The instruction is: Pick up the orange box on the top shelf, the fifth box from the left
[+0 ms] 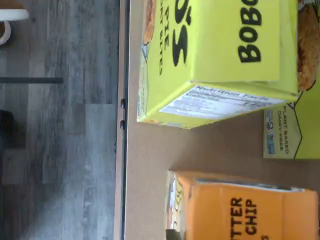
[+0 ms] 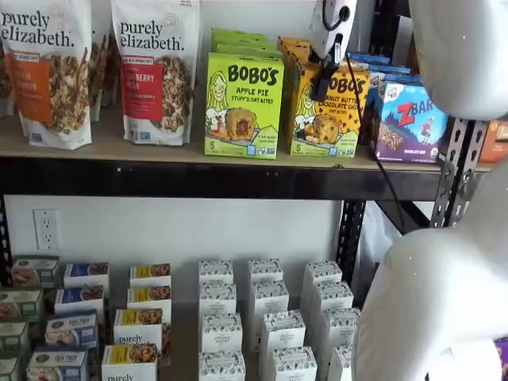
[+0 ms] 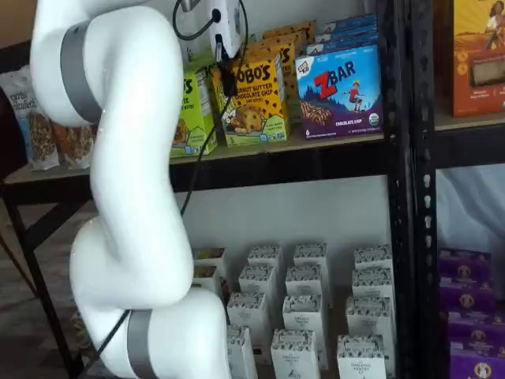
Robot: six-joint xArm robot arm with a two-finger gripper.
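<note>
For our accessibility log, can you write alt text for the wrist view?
Looking down on the top shelf, a lime-green Bobo's carton stands beside the orange box, with bare tan board between them. Grey wood-look flooring shows beyond the shelf's front edge; only a dark fingertip of the end effector is visible here, at the bottom edge.

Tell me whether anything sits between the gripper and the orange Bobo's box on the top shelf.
Nothing visible does. The gripper hangs right at the front of the orange box, its black fingers over the carton's upper left face. The lime-green Apple Pie carton stands beside it to the left, not in between.
</note>
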